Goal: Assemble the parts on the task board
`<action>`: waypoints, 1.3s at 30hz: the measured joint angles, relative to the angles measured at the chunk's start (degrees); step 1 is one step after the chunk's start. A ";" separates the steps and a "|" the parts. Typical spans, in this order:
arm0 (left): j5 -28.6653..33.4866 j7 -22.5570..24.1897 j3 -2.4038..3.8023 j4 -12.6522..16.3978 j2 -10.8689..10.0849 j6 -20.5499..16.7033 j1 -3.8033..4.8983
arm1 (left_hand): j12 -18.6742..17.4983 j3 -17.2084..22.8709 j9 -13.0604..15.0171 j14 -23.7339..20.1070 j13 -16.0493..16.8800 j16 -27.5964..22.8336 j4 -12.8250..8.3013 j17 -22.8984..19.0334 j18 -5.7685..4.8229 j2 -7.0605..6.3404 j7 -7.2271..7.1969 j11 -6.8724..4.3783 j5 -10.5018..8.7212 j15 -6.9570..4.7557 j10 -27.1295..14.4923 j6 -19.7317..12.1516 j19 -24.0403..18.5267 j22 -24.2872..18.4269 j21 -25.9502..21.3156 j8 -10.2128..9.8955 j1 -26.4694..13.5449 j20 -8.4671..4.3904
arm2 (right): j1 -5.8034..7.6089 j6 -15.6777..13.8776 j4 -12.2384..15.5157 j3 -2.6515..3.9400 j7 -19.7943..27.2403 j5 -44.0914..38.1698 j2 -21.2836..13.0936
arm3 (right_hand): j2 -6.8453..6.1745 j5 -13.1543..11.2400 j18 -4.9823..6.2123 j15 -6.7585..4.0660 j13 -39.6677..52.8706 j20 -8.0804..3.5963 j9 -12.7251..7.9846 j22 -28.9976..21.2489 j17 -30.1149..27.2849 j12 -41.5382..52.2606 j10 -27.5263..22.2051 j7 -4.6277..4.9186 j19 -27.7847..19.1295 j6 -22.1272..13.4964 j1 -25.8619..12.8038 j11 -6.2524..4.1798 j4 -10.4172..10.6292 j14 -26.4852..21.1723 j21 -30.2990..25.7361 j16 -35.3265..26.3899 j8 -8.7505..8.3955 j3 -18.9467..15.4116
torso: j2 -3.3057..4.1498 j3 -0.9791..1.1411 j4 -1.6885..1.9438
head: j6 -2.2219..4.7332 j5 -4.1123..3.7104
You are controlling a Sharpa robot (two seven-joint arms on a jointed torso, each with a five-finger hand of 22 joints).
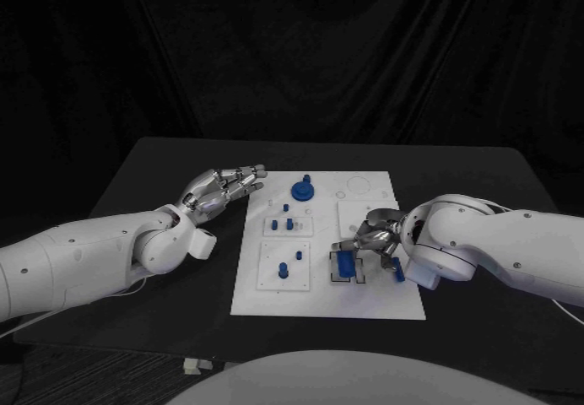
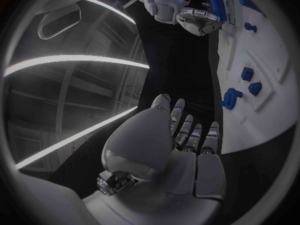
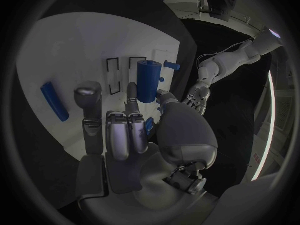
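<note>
**Right hand on the blue cylinder, left hand idle by the board**

No brand, label or writing that we can read anywhere on the board or the arms, so on to shapes and materials.

Closest to us, the board (image 1: 365, 305) is a flat white matte plate lying on the black table (image 1: 146, 312). On its near half sits a raised white square block (image 1: 283, 267) with a couple of small blue pegs standing in it. Just right of that is the right hand (image 1: 371, 238), silver and metallic on a glossy white arm. It's pinching a blue cylinder (image 3: 148, 81), smooth and round, between thumb and fingers, right over the board's right side next to two thin dark-outlined rectangular slots (image 3: 112, 76). One finger is stretched out away from the cylinder. A long blue bar (image 3: 54, 101) with rounded ends lies flat on the board beside the hand, apart from it.

Further back there's another white block with short blue pegs (image 1: 283, 224), then a round blue knob piece (image 1: 303, 189) near the far edge, plus a faint circular outline to its right.

The left hand (image 1: 223, 191) hovers over the table just off the board's left edge. Its fingers are loosely spread and slightly curled, holding nothing.
</note>
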 measured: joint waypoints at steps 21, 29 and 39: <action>0.00 0.00 0.00 -0.05 0.21 0.09 0.00 | 0.00 0.00 0.00 0.00 0.00 0.22 0.00 0.00 0.00 0.00 0.00 0.00 0.00 0.00 0.00 0.00 0.20 -0.01 0.00 -0.02 0.00 -0.20 | -0.56 0.72 0.42 -0.01 -0.05 -2.31 -0.40 | 0.37 -6.48 -0.01 0.30 -0.01 0.00 0.75 0.04 0.00 0.00 -0.04 0.06 0.01 -0.15 -0.37 0.35 0.64 -0.08 -0.73 -0.18 0.00 -0.17 | -0.03 0.00 -0.04 | 0.00 0.32; 0.00 0.00 0.00 -0.07 0.30 0.21 -0.02 | 0.00 0.00 0.00 0.00 0.00 0.22 0.00 0.00 0.00 0.00 0.00 0.00 0.00 0.00 0.00 0.00 0.21 -0.01 0.00 -0.02 0.00 -0.21 | -1.33 1.10 0.08 0.00 -0.06 -2.64 -0.29 | 0.60 -6.63 0.00 0.30 -0.01 0.00 0.75 0.03 0.00 0.00 -0.04 0.06 0.01 -0.15 -0.60 0.35 0.63 -0.08 -0.96 -0.40 0.00 -0.17 | -0.02 0.00 -0.02 | 0.00 0.43; 0.00 0.00 0.00 -0.07 0.24 0.28 -0.03 | 0.00 0.00 0.00 0.21 0.00 0.22 0.00 0.00 0.00 -0.23 0.00 0.00 0.00 0.21 0.00 0.00 0.21 0.04 0.00 -0.02 0.23 -0.21 | -1.65 1.21 -0.08 0.03 -0.05 -2.76 -0.24 | 1.14 -9.97 -0.01 0.30 -0.01 0.20 1.15 0.02 0.00 0.00 -0.04 0.01 -0.20 -0.61 -1.56 0.34 2.15 -0.09 -1.33 -0.40 0.00 -0.89 | -0.01 0.00 0.00 | 0.00 0.51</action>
